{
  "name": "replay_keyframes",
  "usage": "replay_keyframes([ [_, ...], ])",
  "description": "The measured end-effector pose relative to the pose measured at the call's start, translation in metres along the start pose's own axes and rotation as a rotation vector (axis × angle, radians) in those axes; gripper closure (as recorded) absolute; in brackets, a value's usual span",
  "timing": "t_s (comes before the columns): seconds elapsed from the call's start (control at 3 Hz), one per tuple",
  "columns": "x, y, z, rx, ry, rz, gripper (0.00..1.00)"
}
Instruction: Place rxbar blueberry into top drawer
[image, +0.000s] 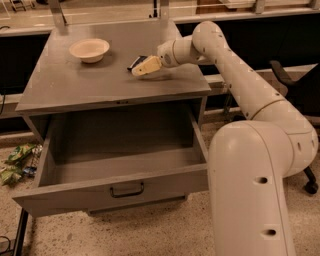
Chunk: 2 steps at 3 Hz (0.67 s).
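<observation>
The rxbar blueberry is a small dark flat bar lying on the grey cabinet top, partly hidden behind my gripper. My gripper, with cream fingers, reaches in from the right and sits right at the bar, low over the cabinet top. The top drawer stands pulled wide open below, grey, with nothing in it, and has a small dark bar handle on its front.
A cream round bowl stands on the cabinet top at the back left. My white arm and base fill the right side. Green wrappers lie on the floor at the left. A dark chair is at far right.
</observation>
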<state>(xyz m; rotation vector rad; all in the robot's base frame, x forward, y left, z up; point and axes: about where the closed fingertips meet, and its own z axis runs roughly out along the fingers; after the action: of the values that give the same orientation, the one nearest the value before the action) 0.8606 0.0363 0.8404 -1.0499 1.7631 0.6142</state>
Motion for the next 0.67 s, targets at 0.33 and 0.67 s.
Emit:
replay_keyframes([
  [0.33,-0.0015,0.0019,0.0124,-0.025,-0.008,0.011,0.13],
  [0.67,-0.0049,0.0065,0.0213,-0.052,-0.015,0.009,0.36],
])
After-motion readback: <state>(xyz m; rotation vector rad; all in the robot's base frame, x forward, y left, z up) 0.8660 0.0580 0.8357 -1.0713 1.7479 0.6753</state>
